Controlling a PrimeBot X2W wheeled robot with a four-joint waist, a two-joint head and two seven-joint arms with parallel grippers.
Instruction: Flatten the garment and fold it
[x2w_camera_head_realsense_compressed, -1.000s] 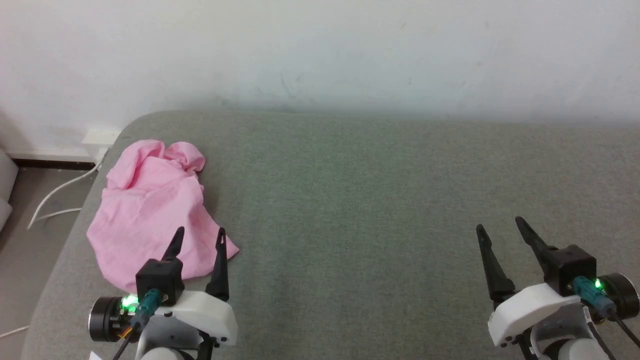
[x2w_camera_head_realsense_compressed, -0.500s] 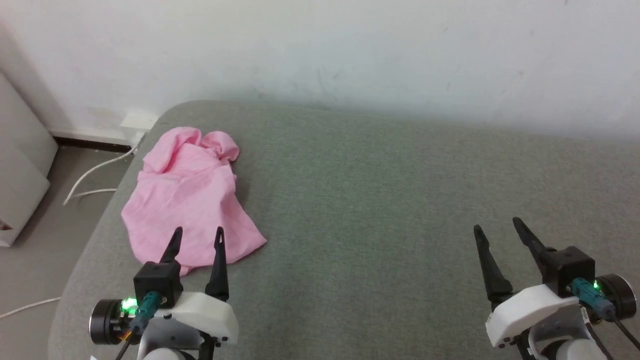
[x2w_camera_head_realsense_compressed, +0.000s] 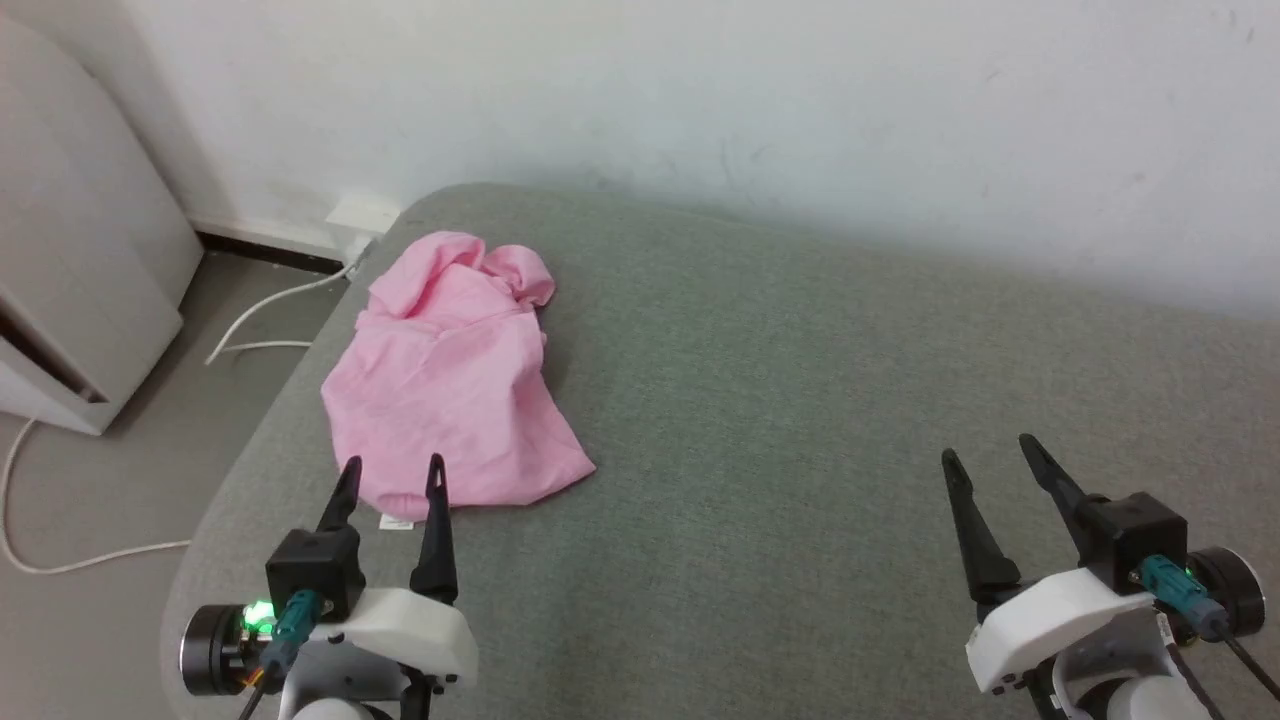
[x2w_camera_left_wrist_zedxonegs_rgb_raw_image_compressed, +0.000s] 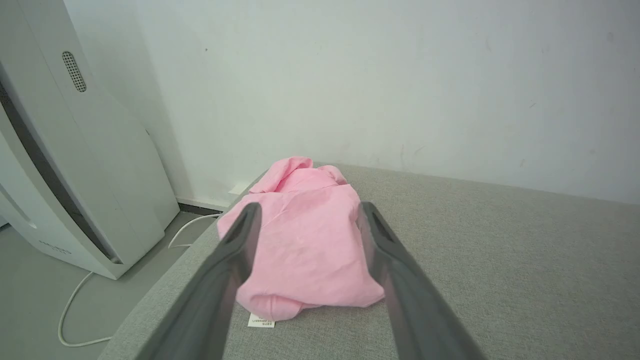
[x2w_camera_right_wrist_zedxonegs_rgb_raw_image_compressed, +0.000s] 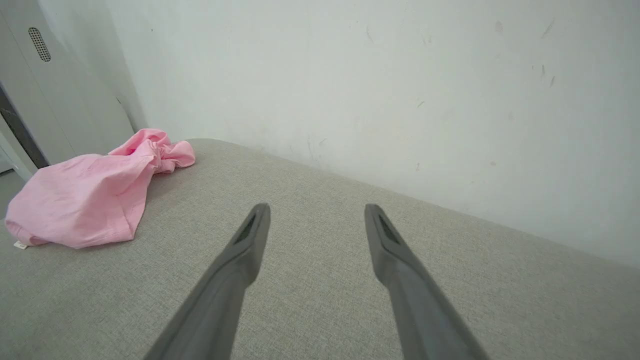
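Jaws wide and empty on left gripper (x2w_camera_head_realsense_compressed: 393, 462), just short of the garment (x2w_camera_head_realsense_compressed: 450, 390), and on right gripper (x2w_camera_head_realsense_compressed: 987, 448), well apart from it — crumpled heap close to the left edge of the grey cushion (x2w_camera_head_realsense_compressed: 800, 400), so liable to slide floorward if tugged leftward by one thin layer.

white wall (x2w_camera_head_realsense_compressed: 700, 90), grey fabric surface (x2w_camera_head_realsense_compressed: 800, 400), white appliance (x2w_camera_head_realsense_compressed: 80, 250) at L, cable (x2w_camera_head_realsense_compressed: 285, 293) on floor (x2w_camera_head_realsense_compressed: 100, 480)

Arm hardware check

We see the left gripper (x2w_camera_head_realsense_compressed: 393, 462) and right gripper (x2w_camera_head_realsense_compressed: 986, 448) matching: two long tapered matt-black fingers (x2w_camera_head_realsense_compressed: 438, 540), a black square block (x2w_camera_head_realsense_compressed: 315, 568), a white moulded plastic shell (x2w_camera_head_realsense_compressed: 405, 630), a black round drum (x2w_camera_head_realsense_compressed: 203, 652) with green lamp (x2w_camera_head_realsense_compressed: 258, 610), and a teal plug (x2w_camera_head_realsense_compressed: 290, 622) trailing dark cable (x2w_camera_head_realsense_compressed: 1255, 665).
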